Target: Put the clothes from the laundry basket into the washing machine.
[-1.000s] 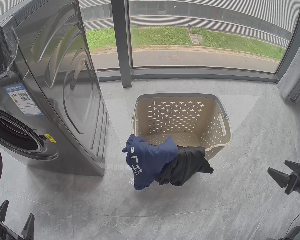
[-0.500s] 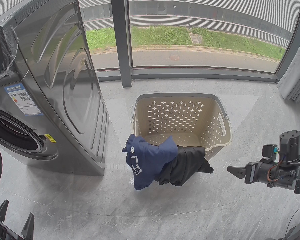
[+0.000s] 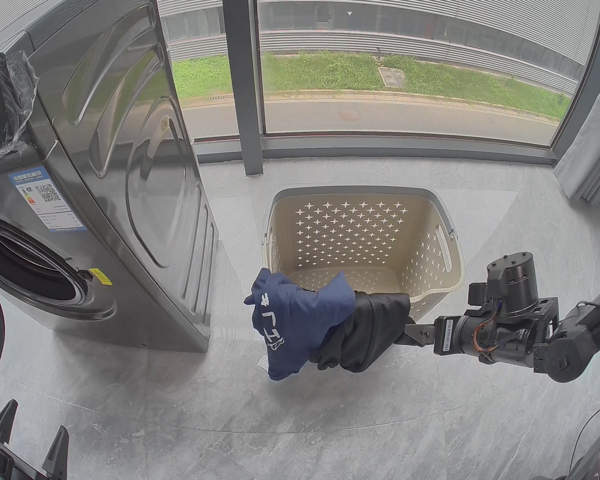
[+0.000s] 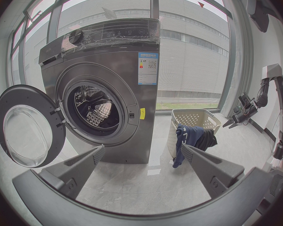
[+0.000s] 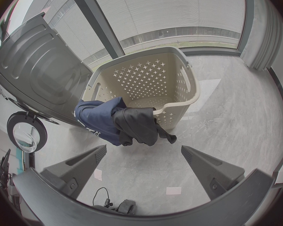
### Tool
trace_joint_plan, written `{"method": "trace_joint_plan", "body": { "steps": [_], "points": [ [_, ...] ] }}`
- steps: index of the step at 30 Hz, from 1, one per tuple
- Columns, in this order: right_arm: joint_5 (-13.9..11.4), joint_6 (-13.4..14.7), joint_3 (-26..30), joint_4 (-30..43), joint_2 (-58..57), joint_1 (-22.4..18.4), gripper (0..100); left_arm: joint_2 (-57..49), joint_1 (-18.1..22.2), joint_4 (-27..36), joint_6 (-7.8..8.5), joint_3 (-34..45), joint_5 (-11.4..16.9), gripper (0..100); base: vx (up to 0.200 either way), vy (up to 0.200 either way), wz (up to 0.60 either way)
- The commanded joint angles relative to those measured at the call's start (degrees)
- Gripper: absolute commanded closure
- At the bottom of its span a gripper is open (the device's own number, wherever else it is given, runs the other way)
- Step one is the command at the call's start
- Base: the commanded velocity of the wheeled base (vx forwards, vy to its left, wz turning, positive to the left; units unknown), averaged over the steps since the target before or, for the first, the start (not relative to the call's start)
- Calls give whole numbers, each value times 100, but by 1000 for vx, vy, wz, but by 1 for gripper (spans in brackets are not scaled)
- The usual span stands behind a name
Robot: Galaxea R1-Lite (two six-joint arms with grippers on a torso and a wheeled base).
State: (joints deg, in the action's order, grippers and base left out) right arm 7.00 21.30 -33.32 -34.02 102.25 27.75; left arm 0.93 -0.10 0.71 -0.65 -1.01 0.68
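Navy shirt [image 3: 293, 325] and black garment [image 3: 370, 335] hang touching over the basket's [image 3: 447, 228] near rim, their ends draped outside. Right gripper [image 3: 410, 335], jaws spread, sits just beside the black garment, one finger hidden behind the other. Left gripper [image 3: 35, 418], also spread, hangs low before the washer [image 3: 133, 188], partly cut off in the head view, like the open door [image 4: 25, 126].

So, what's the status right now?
Right gripper open beside black garment; left gripper open, low. It and navy shirt draped over beige plastic basket rim. Grey washing machine door open.
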Motion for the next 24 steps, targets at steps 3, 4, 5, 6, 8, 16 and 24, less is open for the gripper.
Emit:
{"method": "trace_joint_plan", "body": {
  "steps": [3, 4, 5, 6, 8, 16, 24],
  "points": [
    [56, 331, -659, 1, 831, 205, 0, -40, 1, 0, -6, 75, 2, 0, 0, 0, 0],
    [56, 402, -746, 1, 893, 231, 0, -40, 1, 0, -6, 75, 2, 0, 0, 0, 0],
    [65, 516, -869, 10, 989, 266, 0, -40, 1, 0, -6, 75, 2, 0, 0, 0, 0],
    [65, 516, -869, 10, 989, 266, 0, -40, 1, 0, -6, 75, 2, 0, 0, 0, 0],
    [65, 692, -1089, 10, 1200, 354, 0, -40, 1, 0, -6, 75, 2, 0, 0, 0, 0],
    [65, 709, -1353, 10, 1719, 337, 0, -40, 1, 0, -6, 75, 2, 0, 0, 0, 0],
    [74, 920, -1863, 1, 2422, 293, 0, -40, 1, 0, -14, 75, -7, 0, 0, 0, 0]
  ]
}}
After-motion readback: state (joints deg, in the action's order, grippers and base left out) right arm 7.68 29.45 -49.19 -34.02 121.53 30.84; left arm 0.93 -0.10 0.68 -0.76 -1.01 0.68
